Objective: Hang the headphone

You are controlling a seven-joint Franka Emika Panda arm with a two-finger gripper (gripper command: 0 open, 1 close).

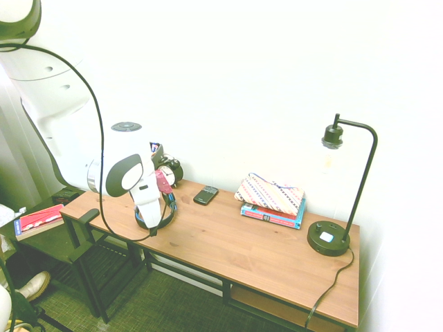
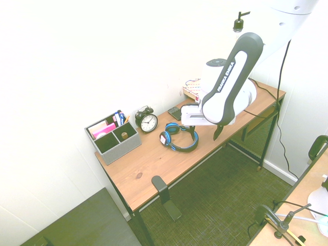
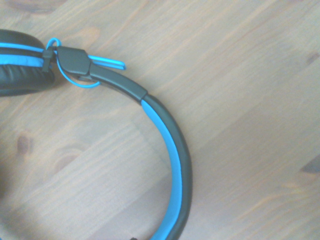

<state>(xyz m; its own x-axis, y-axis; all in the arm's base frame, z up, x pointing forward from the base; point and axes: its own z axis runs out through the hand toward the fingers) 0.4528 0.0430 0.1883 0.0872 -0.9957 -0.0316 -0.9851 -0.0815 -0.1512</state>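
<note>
The headphone (image 2: 180,145) lies flat on the wooden desk (image 2: 148,164), with its black and blue headband toward the desk's front edge and its ear cups toward the clock. My gripper (image 2: 191,125) hangs well above the headband, pointing down, open and holding nothing. In the first exterior view the white hand covers most of the headphone (image 1: 166,219), and the gripper (image 1: 150,218) is still well above it. The wrist view shows the curved headband (image 3: 176,152) and one ear cup (image 3: 20,62) close up on the wood.
A black hook (image 2: 160,185) sticks out from the desk's front edge near its left end. A twin-bell alarm clock (image 2: 148,122) and a grey organizer (image 2: 114,137) stand behind the headphone. Farther along are a smartphone (image 1: 205,195), a patterned pouch on books (image 1: 271,199) and a lamp (image 1: 329,238).
</note>
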